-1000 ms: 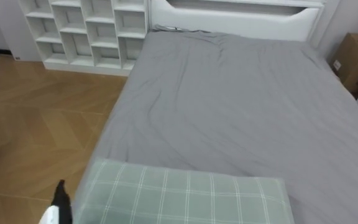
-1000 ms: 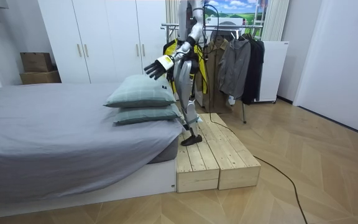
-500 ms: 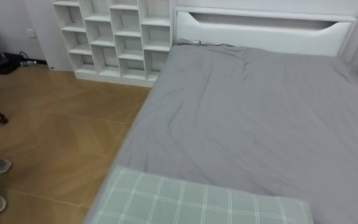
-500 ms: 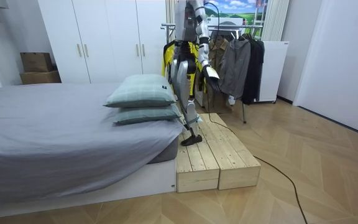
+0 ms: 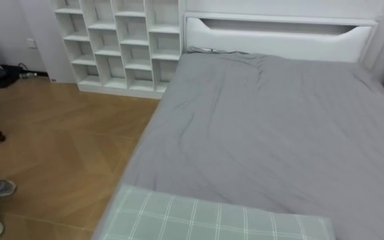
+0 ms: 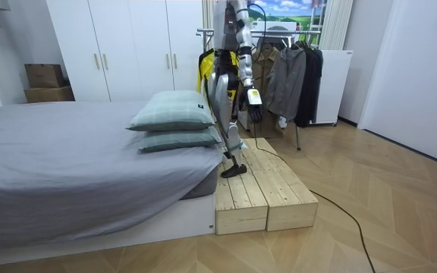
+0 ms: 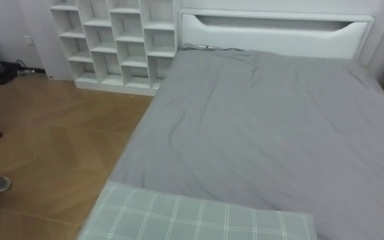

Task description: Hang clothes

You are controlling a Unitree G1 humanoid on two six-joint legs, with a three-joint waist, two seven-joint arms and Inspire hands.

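The robot is standing on the wooden platform [image 6: 260,193] beside the bed [image 5: 279,133], its left hand [image 6: 254,106] dangling relaxed and empty. Clothes [image 6: 287,80] are hanging on the rack [image 6: 205,32] behind it, so the hanging is seemingly finished, or waiting on another garment.

Grey-sheeted bed [image 5: 265,133] at centre; white cubby shelf unit [image 5: 122,40], upper left; green checked pillow [image 5: 212,220], lower edge; brown wooden floor [image 6: 260,189] beside the bed.

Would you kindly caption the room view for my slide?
Robot stands on a wooden platform beside the bed, hung clothes behind it.
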